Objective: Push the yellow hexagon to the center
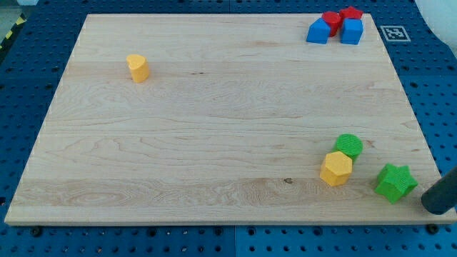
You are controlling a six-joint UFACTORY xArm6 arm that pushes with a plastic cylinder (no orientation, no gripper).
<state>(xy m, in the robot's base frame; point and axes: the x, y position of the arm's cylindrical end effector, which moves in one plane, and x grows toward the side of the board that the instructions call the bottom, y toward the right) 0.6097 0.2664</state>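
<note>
You'll find my tip (pixel 433 205) at the frame's lower right, just beside the green star (pixel 395 182). It touches no block; the yellow hexagon (pixel 335 168) sits further left.

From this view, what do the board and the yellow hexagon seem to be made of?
The board looks like light, unvarnished wood: grain lines and small knots show, and the finish is matte. The yellow hexagon looks like moulded plastic or painted wood, uniform in colour and slightly glossy; I cannot tell which.

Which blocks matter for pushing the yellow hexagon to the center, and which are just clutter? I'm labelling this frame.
For the job:
yellow hexagon
my tip

Lying about:
green cylinder
green star
small yellow block
blue blocks
red blocks
</note>
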